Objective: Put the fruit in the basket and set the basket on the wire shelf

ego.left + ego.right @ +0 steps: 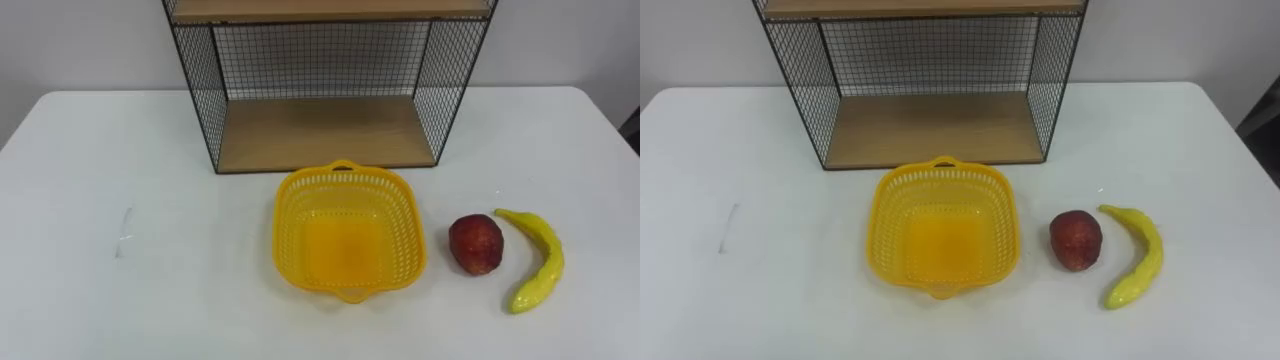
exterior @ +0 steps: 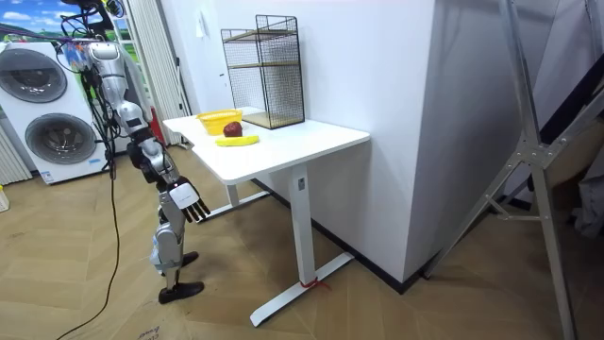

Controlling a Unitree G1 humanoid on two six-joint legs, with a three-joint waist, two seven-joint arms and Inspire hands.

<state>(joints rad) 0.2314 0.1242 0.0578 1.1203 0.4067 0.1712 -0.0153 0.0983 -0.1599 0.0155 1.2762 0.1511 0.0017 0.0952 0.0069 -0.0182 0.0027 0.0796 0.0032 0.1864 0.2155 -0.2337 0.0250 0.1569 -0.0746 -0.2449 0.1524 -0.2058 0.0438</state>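
Note:
An empty yellow plastic basket [image 1: 345, 245] sits on the white table [image 1: 120, 160], just in front of the black wire shelf [image 1: 320, 132] with its wooden boards. To the basket's right lies a dark red apple [image 1: 476, 244]. Beside the apple, further right, is a curved yellow banana [image 1: 540, 258]. In the room view I stand at the table's long side facing the shelf, and my right hand [image 2: 189, 200] hangs low beside my leg, below the tabletop, with its fingers straight and nothing in it.
The shelf's lower board is bare and open toward me. A small mark [image 1: 124, 232] shows on the table at my left. Two washing machines [image 2: 47, 104] stand behind me, and a white wall [image 2: 377, 76] runs along the table's far side.

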